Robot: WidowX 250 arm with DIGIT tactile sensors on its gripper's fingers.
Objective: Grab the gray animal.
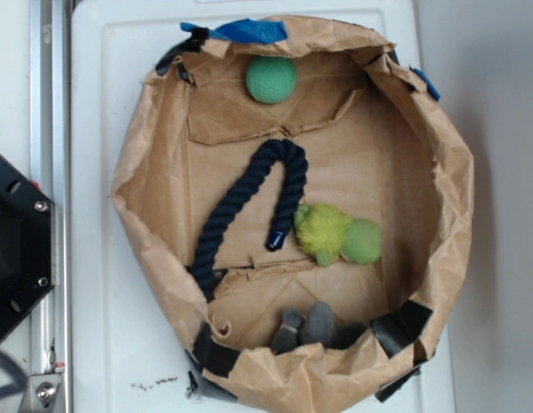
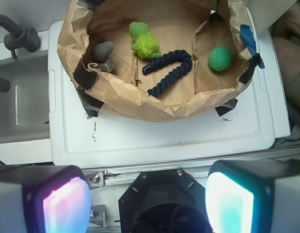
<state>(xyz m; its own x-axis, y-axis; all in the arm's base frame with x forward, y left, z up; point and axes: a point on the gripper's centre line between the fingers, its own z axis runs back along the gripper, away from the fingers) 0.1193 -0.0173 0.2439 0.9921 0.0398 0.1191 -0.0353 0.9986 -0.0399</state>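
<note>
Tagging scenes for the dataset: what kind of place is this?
Likely a lab test bench, not a home. A hand-made brown paper bin patched with tape sits on a white plastic lid, holding toys: the gray animal, a green ball, a navy rope.

White tabletop (image 1: 102, 284), gray sink (image 2: 19, 111) alongside

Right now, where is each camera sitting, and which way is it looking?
Exterior: high overhead, looking straight down into the paper bin; only the robot's black base shows, at the left edge.
Wrist: on the arm, back from the bin, looking down and forward; the gripper fills the bottom, jaws apart.
Both show the gray animal, rope and green ball.
</note>
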